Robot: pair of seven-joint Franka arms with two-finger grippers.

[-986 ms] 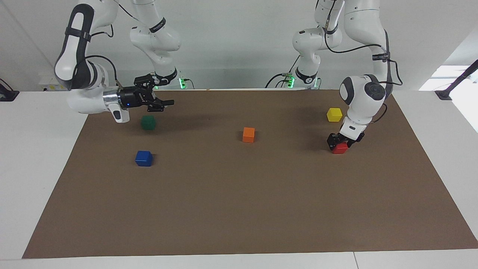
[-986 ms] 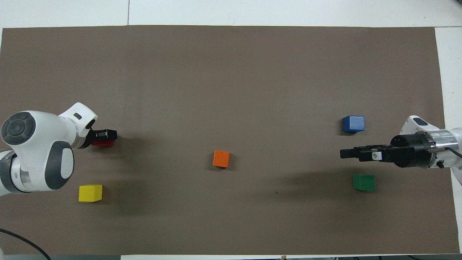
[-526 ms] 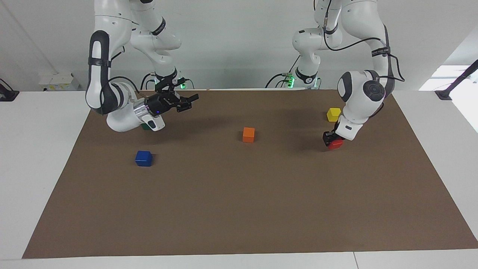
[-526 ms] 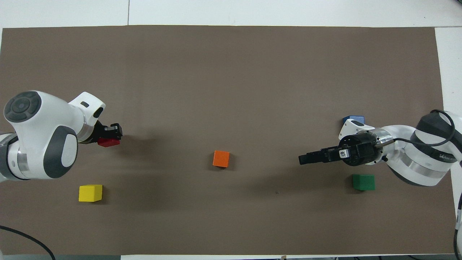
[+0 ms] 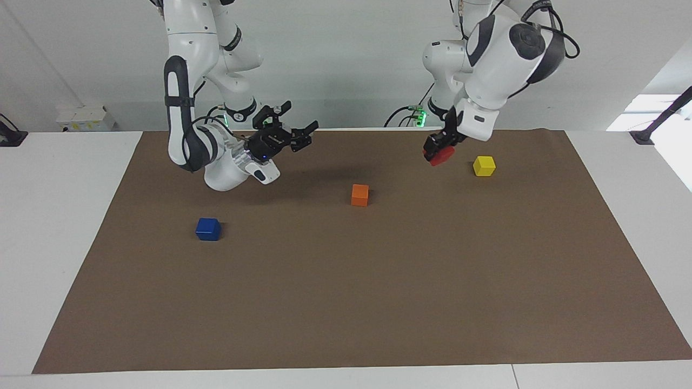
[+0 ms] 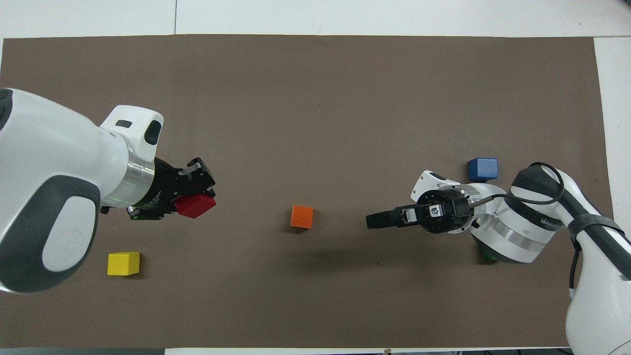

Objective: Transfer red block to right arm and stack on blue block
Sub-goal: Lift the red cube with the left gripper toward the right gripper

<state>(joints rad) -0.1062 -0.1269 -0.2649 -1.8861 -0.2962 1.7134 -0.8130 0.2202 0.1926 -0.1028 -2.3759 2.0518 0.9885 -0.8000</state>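
A brown mat (image 5: 346, 281) covered the white table (image 5: 59, 227), with a pale wall at the robots' end. My left gripper (image 5: 439, 151) was clenched on the red block (image 5: 443, 155), which hung tilted in the air, clear of the mat, over the middle of its depth, toward the left arm's end and beside the yellow block (image 5: 484, 166). In the overhead view the red block (image 6: 195, 205) jutted from my black fingers (image 6: 199, 172).

My right gripper (image 5: 294, 132) was up in the air too, its fingers spread wide and gripping nothing, pointed toward the middle of the table. It hovered over the mat toward the right arm's end.

The blue block (image 5: 208, 229) sat on the mat at the right arm's end, well apart from the red one. The orange block (image 5: 360, 195) lay near the middle, between my two grippers. A sliver of the green block (image 6: 485, 255) showed under my right arm (image 6: 517, 231).
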